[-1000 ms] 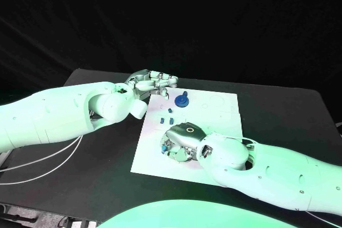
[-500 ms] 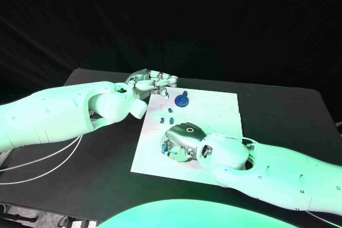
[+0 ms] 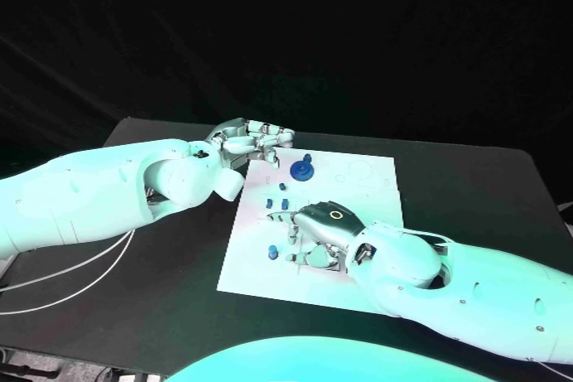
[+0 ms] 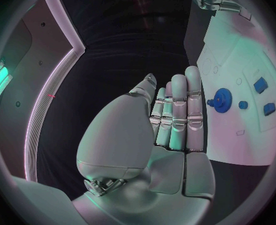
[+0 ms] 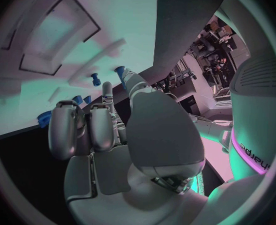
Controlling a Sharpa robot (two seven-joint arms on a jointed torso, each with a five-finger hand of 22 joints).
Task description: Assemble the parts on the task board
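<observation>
1. Task board (image 3: 358, 274) lies mid-surface; blue gear (image 3: 305, 170) stands at its far end, small blue parts (image 3: 272, 252) lie nearer.
2. Left hand (image 3: 248, 142) hovers at the board's far corner, released, fingers partly curled.
3. Right hand (image 3: 320, 233) is over the board's middle; grasp unclear, possibly empty.
4. Advice: approach a part vertically and pinch it squarely.
5. No legible writing on the board.

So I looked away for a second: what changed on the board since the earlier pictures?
The right hand has shifted away from the board's near left part, uncovering a small blue part lying on the task board. The left hand stays at the far left corner, holding nothing, and the blue gear has not moved.
</observation>
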